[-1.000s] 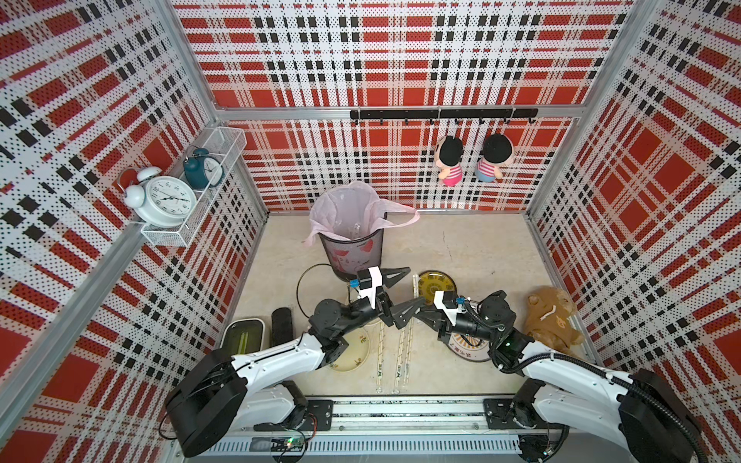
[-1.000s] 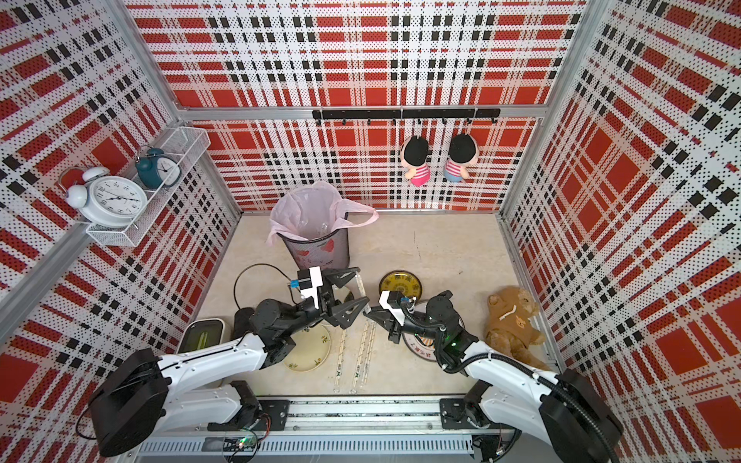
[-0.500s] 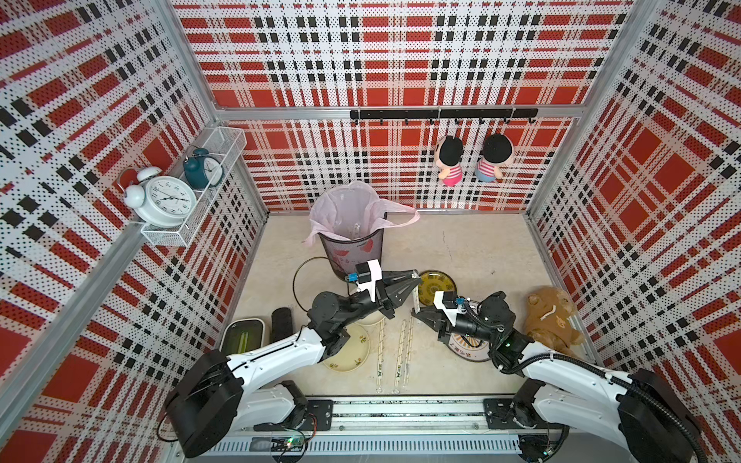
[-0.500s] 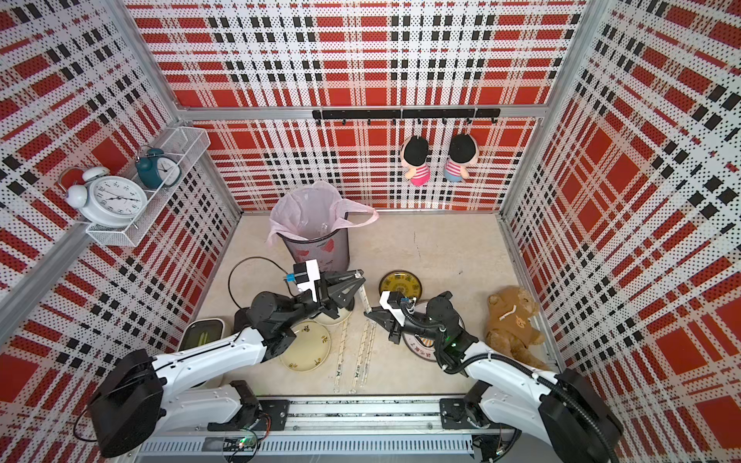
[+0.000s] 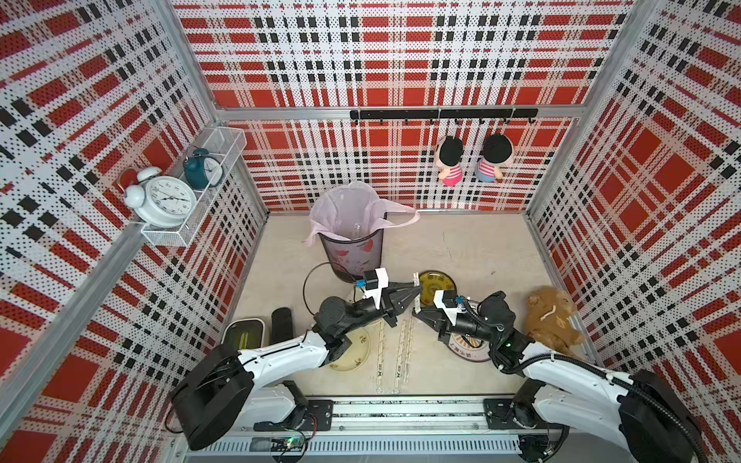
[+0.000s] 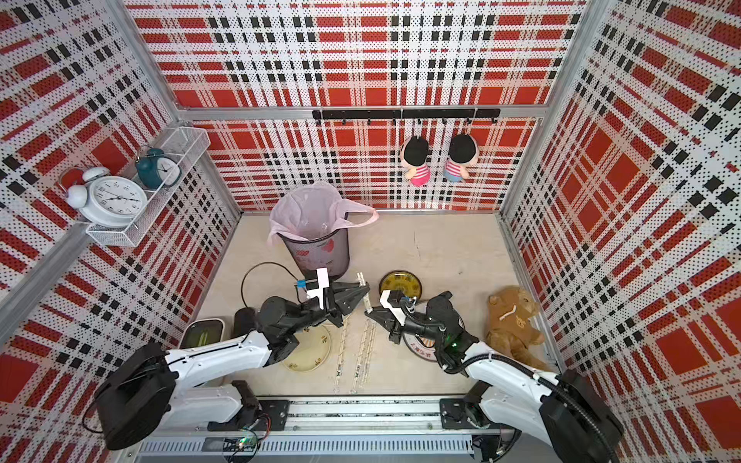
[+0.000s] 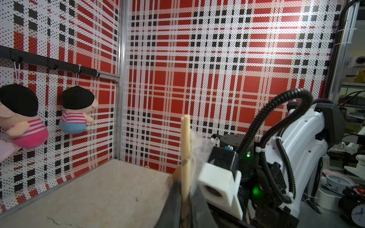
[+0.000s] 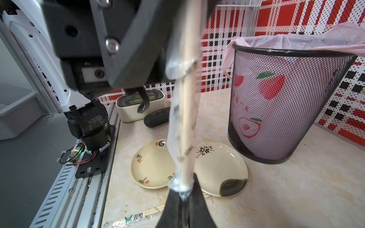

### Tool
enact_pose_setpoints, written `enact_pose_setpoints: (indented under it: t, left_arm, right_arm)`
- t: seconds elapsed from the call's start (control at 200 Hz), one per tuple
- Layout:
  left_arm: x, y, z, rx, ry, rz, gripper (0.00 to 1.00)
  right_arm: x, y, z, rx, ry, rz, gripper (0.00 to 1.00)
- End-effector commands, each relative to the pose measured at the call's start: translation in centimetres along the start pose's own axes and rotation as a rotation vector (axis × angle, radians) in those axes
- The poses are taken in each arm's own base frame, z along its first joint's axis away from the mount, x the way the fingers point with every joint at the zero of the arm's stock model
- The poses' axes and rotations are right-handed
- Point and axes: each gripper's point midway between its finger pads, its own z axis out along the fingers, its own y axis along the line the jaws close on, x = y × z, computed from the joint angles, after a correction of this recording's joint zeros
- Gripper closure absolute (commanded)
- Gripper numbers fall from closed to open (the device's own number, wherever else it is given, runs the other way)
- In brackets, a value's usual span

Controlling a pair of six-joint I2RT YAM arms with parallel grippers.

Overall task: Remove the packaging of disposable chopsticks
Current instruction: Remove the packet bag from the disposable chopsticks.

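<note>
Clamps pale-tan wooden chopstick pair in left gripper; pinches clear printed plastic sleeve end in right gripper, at 6 o'clock; likely opposed for pulling sleeve off.

Only legible txt: "双枪", printed on one flat-lying packaging sleeve.

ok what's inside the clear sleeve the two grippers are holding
Pale wooden chopsticks run through the sleeve; their bare end pokes out past the left gripper. The lengths inside both jaws are hidden.
</note>
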Motion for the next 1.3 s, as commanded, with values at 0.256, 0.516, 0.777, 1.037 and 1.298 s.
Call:
enact_pose_setpoints:
  t: [0.256,0.516,0.777,1.037,1.298]
  left_arm:
    - [6.7,0.8,-1.6,-0.051,0.162,-0.061,0.89]
    - [9.1,0.4,-1.8,-0.022,0.201,-0.112,0.86]
    - [9.5,0.9,-2.1,-0.038,0.204,-0.120,0.94]
    - [9.9,0.9,-2.3,-0.034,0.220,-0.126,0.82]
    - [6.3,1.2,-1.6,-0.006,0.170,-0.077,0.68]
  right_arm:
    - [-5.8,0.6,-0.1,-0.032,-0.142,-0.110,1.00]
    - [-6.1,0.5,0.0,-0.031,-0.151,-0.109,1.00]
    - [-5.8,0.5,-0.1,-0.024,-0.144,-0.100,1.00]
    - [-4.8,0.3,-0.3,-0.004,-0.130,-0.089,1.00]
    - [-1.5,-0.2,-0.4,0.030,-0.081,-0.025,1.00]
